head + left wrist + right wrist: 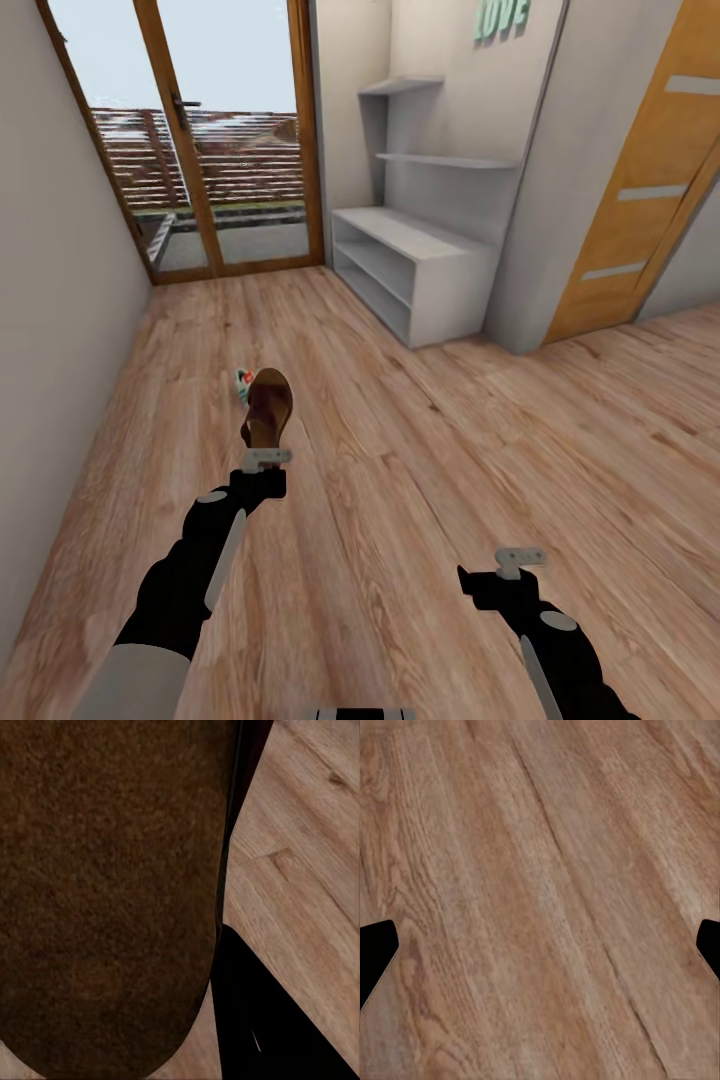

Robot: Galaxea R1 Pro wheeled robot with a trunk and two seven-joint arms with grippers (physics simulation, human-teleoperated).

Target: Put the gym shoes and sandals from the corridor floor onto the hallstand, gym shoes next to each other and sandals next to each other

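Brown leather sandal [268,405], gripped by left pincer [266,458].

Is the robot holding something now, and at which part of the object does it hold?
The left gripper holds a brown sandal by the end nearest the robot; heel or toe cannot be told. The right gripper is open above the floor, holding nothing.

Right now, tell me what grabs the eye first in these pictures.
A dark brown sandal sticks up from the left gripper above the wood-plank floor, with a bit of gym shoe peeking out behind it. Beyond, the pale grey hallstand stands against the right wall, shelves bare.
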